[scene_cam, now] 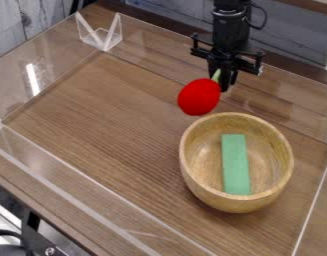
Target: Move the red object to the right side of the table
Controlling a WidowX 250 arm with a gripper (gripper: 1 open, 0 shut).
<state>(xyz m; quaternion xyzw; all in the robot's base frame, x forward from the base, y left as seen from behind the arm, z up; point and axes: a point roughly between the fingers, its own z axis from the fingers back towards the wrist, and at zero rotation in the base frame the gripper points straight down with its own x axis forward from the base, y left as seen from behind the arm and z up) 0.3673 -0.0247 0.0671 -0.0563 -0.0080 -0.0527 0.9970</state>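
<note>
The red object (197,96), a small toy fruit or vegetable with a green stem, hangs just above the brown wood-grain table (99,130), a little left of and behind the wooden bowl. My gripper (222,83) comes down from the top of the view and is shut on the green stem at the toy's upper right. Its black fingers (229,72) are pinched together right at the stem. The fingertips themselves are in view beside the toy.
A round light wooden bowl (194,165) stands at the right front and holds a green rectangular block (234,164). Clear acrylic walls (39,65) edge the table, with a clear bracket (98,33) at the back left.
</note>
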